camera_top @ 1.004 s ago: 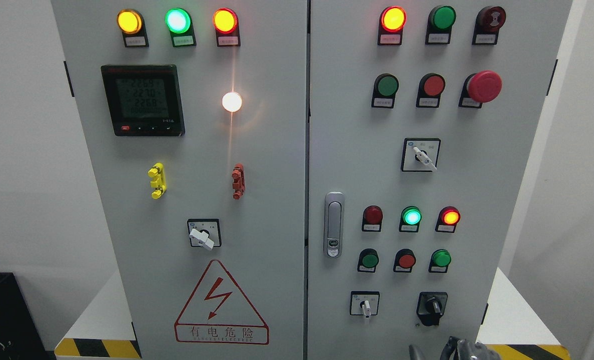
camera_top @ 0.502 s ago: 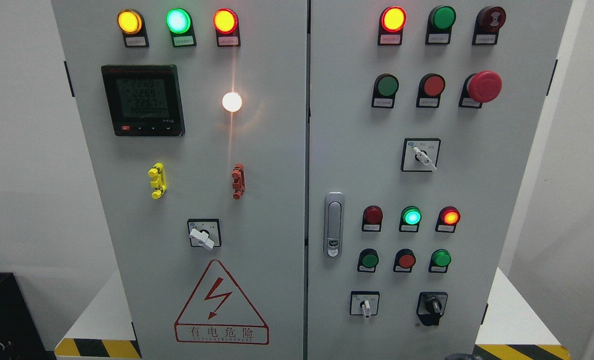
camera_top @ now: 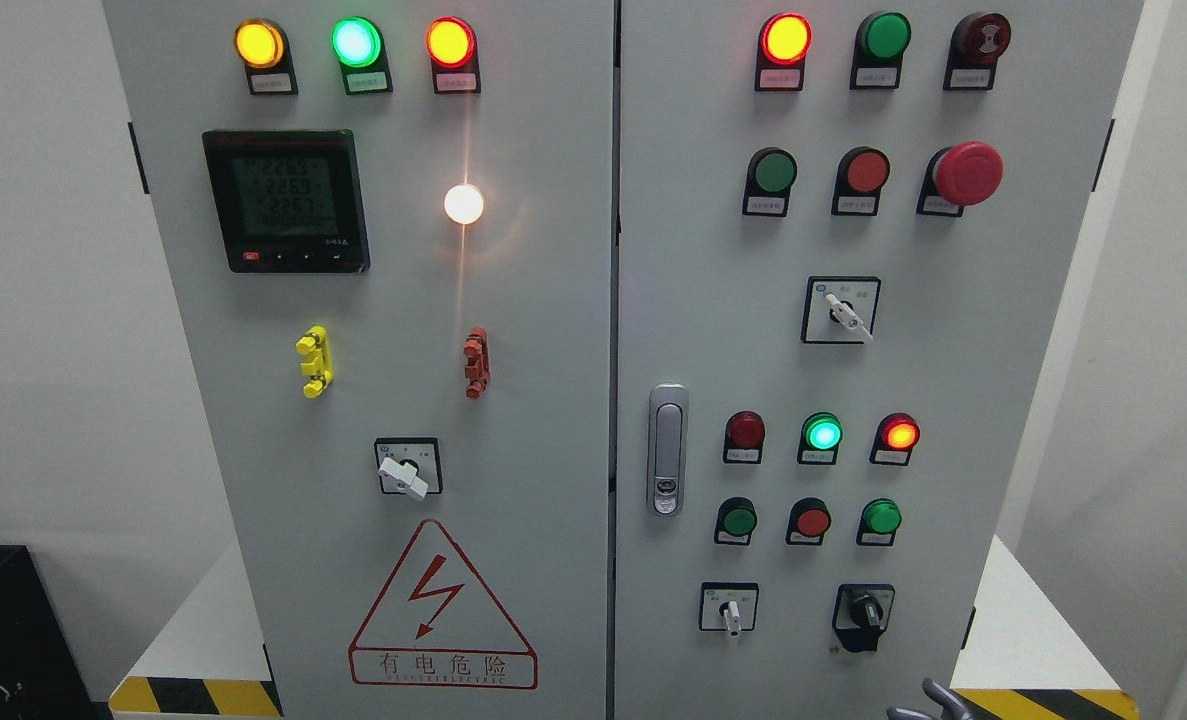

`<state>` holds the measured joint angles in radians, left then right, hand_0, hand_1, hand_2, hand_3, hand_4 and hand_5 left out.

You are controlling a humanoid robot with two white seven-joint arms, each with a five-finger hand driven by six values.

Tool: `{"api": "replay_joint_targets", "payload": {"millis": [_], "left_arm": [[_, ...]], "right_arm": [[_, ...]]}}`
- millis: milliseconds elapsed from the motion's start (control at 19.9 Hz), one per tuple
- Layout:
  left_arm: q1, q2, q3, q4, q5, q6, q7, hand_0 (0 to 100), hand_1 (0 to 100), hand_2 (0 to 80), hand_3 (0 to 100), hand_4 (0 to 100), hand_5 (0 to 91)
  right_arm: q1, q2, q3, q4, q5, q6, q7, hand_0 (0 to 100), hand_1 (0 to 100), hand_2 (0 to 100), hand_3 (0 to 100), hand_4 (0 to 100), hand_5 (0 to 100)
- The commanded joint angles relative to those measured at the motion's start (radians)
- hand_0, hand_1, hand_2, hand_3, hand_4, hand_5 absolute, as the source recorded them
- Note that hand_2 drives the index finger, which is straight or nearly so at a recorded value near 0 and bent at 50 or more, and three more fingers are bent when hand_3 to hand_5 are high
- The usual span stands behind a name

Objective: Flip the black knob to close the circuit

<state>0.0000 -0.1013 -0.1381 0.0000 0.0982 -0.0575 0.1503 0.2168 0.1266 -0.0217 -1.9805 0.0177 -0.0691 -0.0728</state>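
White walls frame the grey cabinet [camera_top: 513, 330]. Low on its right door sits the black knob [camera_top: 863, 608], untouched. Only my right hand [camera_top: 928, 703] shows, fingertips at the bottom edge below it; I cannot tell whether they are spread or curled.

From my remote station, I see little of the robot's body. Only grey fingers [camera_top: 938, 697] show at the bottom edge, right of the middle. They are slim, curved and smooth, with a dull metallic sheen. A darker grey rounded part lies just left of them. I cannot make out cables, screws or markings.
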Motion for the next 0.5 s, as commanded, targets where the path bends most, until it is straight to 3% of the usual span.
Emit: {"api": "replay_joint_targets", "payload": {"millis": [0, 452], "left_arm": [[0.023, 0.000, 0.000, -0.029, 0.000, 0.001, 0.000, 12, 56, 0.0, 0, 0, 0.0], [0.023, 0.000, 0.000, -0.029, 0.000, 0.001, 0.000, 12, 56, 0.0, 0, 0, 0.0]], "right_arm": [[0.038, -0.002, 0.031, -0.041, -0.094, -0.027, 0.016, 0, 0, 8, 18, 13, 3], [0.058, -0.002, 0.045, -0.046, -0.096, -0.029, 0.018, 0, 0, 8, 17, 11, 2]]}}
